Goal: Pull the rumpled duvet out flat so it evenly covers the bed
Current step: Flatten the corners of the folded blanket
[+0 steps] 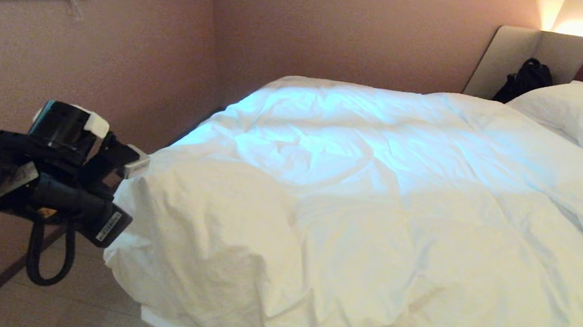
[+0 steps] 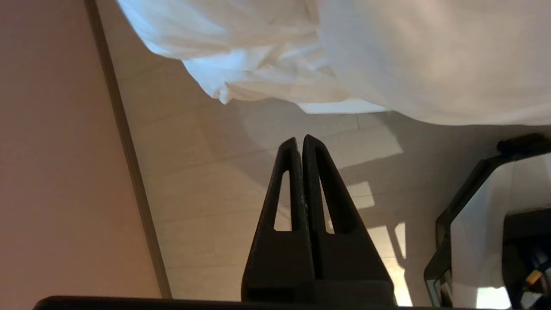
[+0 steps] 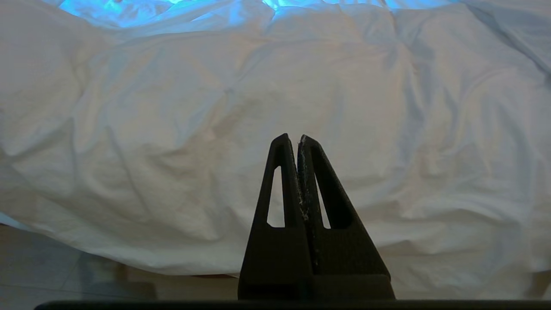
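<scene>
The white puffy duvet [image 1: 354, 192] lies wrinkled over the bed, whose padded headboard [image 1: 556, 56] shows at the far right. Its near left corner bulges over the mattress edge and hangs toward the floor. My left arm [image 1: 65, 176] is beside that corner, between the bed and the wall. In the left wrist view the left gripper [image 2: 300, 140] is shut with nothing in it and points at the floor, apart from the duvet [image 2: 430, 60]. My right gripper [image 3: 292, 137] is shut and empty, facing the duvet [image 3: 215, 129] where it drapes over the bed's side.
Two white pillows [image 1: 577, 111] lie at the headboard, with a black bag [image 1: 526, 78] behind them. A pink wall [image 1: 116, 67] runs close along the bed's left side, leaving a narrow strip of tiled floor [image 2: 215, 193]. Part of my base [image 2: 473, 215] shows by the bed.
</scene>
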